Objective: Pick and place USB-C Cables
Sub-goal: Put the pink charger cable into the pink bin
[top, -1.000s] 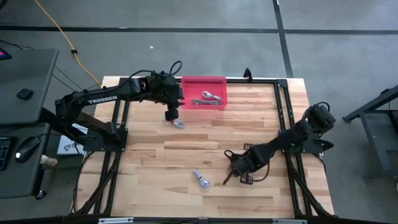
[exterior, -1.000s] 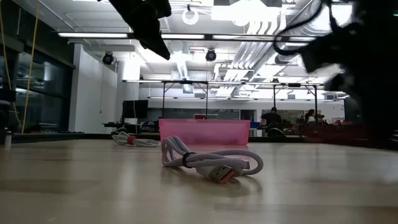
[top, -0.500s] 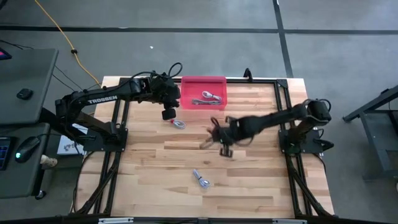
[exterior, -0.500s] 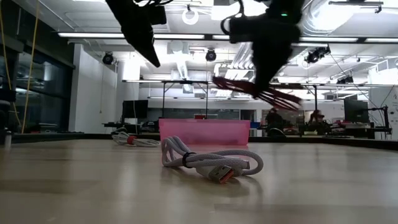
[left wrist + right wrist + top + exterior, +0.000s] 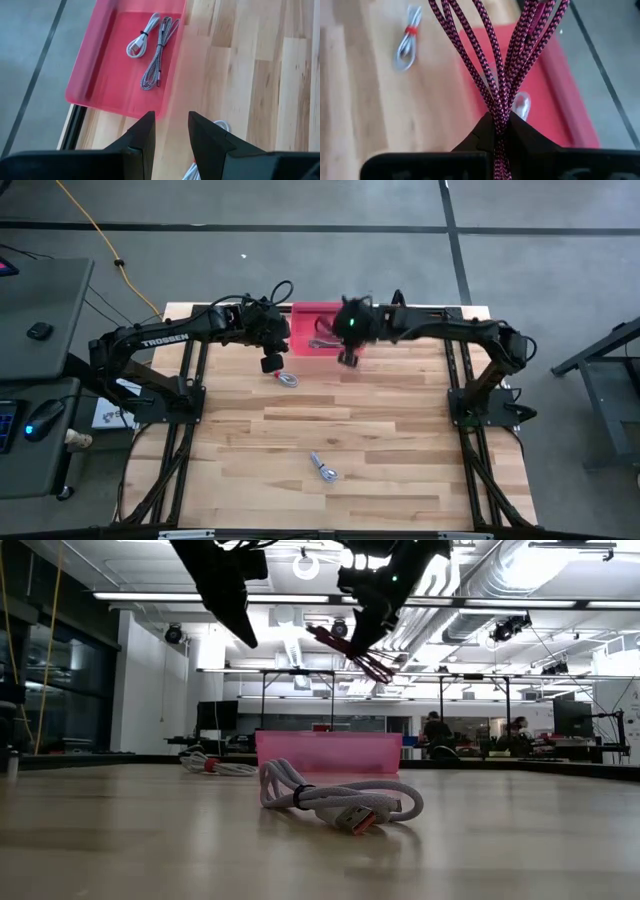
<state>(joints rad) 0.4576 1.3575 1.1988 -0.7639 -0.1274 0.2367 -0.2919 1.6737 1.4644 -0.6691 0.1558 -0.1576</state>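
Clenched on the dark red cable (image 5: 496, 65) in the right gripper (image 5: 348, 352), above the pink tray (image 5: 302, 315) at the far edge of the wooden surface (image 5: 400, 440); tray contents largely hidden from overhead by the arm. Left gripper (image 5: 270, 363) hovering released beside the tray, over a white cable (image 5: 287, 378). Two light cables (image 5: 152, 45) inside the tray. Another cable (image 5: 335, 798) on the near surface; lit hall behind, distant figures indistinct

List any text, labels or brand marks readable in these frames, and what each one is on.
"TROSSEN": white lettering on the left arm's dark link, in the high view.
No other text reads: none on the pink bin, the cables, the table or the right arm; the room behind shows nothing legible.
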